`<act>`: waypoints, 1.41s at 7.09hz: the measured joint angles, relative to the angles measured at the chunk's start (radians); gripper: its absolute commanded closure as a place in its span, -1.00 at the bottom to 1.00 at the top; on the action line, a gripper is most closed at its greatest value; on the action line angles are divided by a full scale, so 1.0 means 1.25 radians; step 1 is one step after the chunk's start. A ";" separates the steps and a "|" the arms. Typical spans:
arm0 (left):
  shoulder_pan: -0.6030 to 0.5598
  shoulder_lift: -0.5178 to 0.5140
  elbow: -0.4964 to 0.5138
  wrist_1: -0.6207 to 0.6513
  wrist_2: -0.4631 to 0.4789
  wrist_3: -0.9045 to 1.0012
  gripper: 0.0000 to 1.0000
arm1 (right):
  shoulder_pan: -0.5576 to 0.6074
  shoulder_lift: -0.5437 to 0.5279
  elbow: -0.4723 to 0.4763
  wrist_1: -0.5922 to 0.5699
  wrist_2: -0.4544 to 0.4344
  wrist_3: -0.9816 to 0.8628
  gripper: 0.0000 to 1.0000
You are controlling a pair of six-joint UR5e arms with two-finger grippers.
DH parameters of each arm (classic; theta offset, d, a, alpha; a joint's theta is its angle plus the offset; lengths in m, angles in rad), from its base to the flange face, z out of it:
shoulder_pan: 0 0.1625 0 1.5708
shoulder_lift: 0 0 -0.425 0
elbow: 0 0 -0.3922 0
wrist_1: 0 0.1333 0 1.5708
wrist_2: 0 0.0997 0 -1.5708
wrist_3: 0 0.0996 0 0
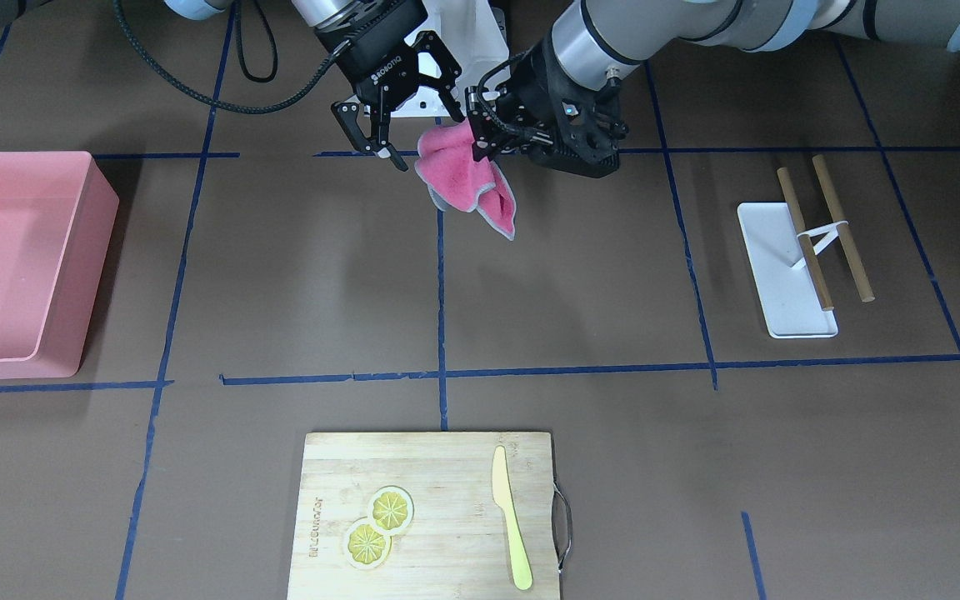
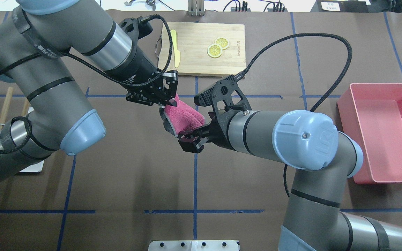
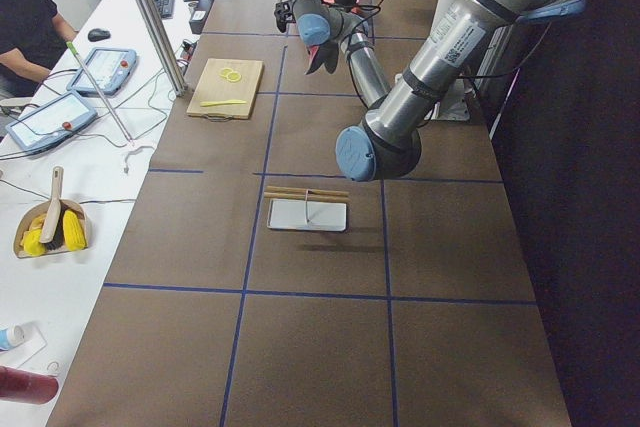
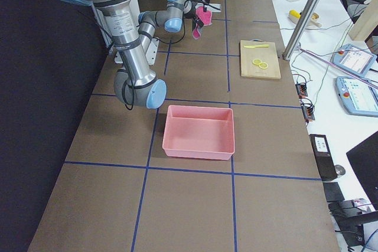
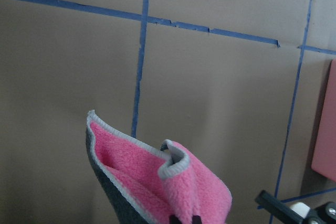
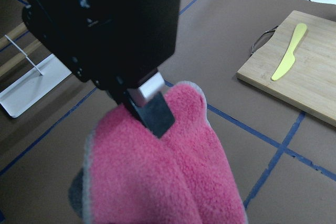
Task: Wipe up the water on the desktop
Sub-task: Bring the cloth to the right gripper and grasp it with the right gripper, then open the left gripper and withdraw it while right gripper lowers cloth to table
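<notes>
The dark-brown desktop [image 1: 580,283], gridded with blue tape, spreads beneath both arms. Over its middle, toward the robot's side, a pink cloth [image 1: 457,173] hangs clear of the surface. The left gripper [image 1: 477,143] is clamped on the cloth's top edge. The right gripper [image 2: 190,141] sits close against the cloth with its jaws spread apart; whether it touches is unclear. A bamboo cutting board [image 1: 447,500] lies at the table's far edge.
</notes>
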State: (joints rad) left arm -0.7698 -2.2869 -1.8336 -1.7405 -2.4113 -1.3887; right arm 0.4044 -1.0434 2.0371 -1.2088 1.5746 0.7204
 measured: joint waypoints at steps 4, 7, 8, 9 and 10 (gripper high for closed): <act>0.015 -0.002 0.002 -0.022 0.000 -0.027 0.99 | -0.003 -0.001 0.003 0.002 -0.002 0.010 0.77; 0.016 -0.001 0.002 -0.022 0.000 -0.027 0.96 | -0.006 -0.004 0.022 0.002 -0.001 0.013 1.00; 0.015 0.000 0.002 -0.022 0.000 -0.026 0.67 | -0.007 -0.004 0.025 0.002 0.000 0.014 1.00; 0.015 0.000 0.002 -0.022 0.001 -0.025 -0.98 | -0.007 -0.004 0.025 0.002 0.000 0.014 1.00; 0.015 0.001 0.002 -0.024 0.001 -0.023 -1.00 | -0.007 -0.004 0.026 0.002 0.001 0.014 1.00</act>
State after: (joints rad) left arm -0.7504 -2.2860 -1.8311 -1.7707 -2.4101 -1.4175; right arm 0.3959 -1.0479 2.0701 -1.2057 1.5757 0.7378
